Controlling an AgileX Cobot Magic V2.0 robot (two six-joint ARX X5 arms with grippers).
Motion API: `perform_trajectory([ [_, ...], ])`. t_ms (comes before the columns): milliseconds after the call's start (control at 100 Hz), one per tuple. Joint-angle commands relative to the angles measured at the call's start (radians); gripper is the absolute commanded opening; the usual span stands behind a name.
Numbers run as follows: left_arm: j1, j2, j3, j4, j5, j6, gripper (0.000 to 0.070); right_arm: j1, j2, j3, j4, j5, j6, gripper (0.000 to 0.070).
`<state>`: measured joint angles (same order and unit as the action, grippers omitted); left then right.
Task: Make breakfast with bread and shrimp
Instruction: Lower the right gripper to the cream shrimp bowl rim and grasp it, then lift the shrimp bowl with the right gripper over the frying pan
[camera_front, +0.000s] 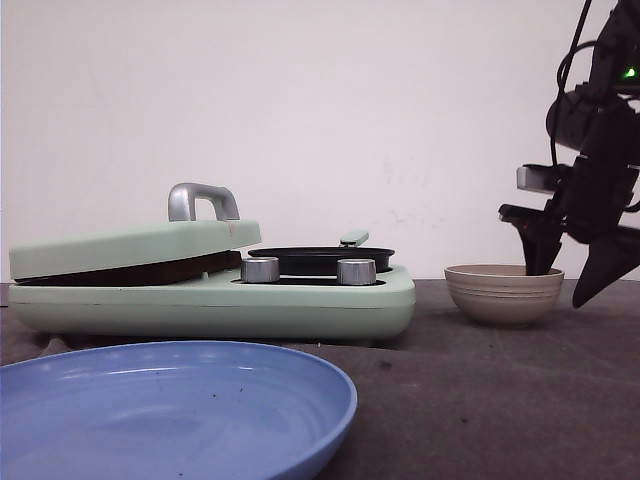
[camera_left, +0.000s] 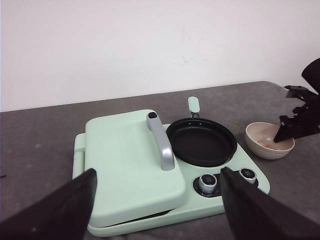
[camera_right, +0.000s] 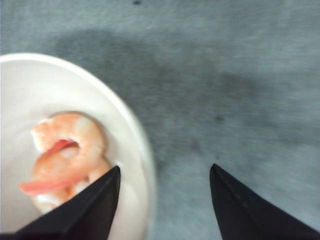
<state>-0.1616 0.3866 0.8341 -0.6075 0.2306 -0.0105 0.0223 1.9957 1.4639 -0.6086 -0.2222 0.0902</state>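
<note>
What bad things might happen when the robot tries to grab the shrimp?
The right gripper is open astride the bowl rim: one finger inside by the shrimp, the other outside. Closing now would probably pinch the wall and tip or drag the bowl instead of catching the shrimp. The shrimp looks curled and smooth, so it may also slip out.

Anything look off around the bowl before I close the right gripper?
Yes: the right gripper straddles the bowl rim, one finger inside near the shrimp, the other outside over the table. Nothing spilled or damaged.
</note>
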Motion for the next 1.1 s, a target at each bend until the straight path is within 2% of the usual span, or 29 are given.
perform_trajectory([
  [0,0.000,0.004,0.008,0.005,-0.006,0.002,0.0416,0.000,0.042,0.025,0.008,-0.019,0.005,0.0351],
  [420,0.000,0.004,0.008,0.000,-0.006,0.002,0.0416,0.000,0.069,0.025,0.036,-0.021,0.021,0.0328],
  [460,0.000,0.004,0.008,0.001,-0.006,0.002,0.0416,0.000,0.069,0.025,0.035,-0.022,0.021,0.0293],
  [540,0.000,0.004,0.008,0.002,-0.006,0.002,0.0416,0.001,0.069,0.025,0.037,-0.036,0.011,0.0172],
  [700,0.000,0.004,0.008,0.002,-0.006,0.002,0.0416,0.002,0.069,0.025,0.036,-0.043,0.011,0.0000],
  [910,0.000,0.004,0.008,0.002,-0.006,0.002,0.0416,0.002,0.069,0.025,0.027,-0.046,0.011,0.0000],
  [1090,0.000,0.004,0.008,0.002,-0.006,0.002,0.0416,0.001,0.046,0.025,0.032,-0.089,0.014,0.0000],
])
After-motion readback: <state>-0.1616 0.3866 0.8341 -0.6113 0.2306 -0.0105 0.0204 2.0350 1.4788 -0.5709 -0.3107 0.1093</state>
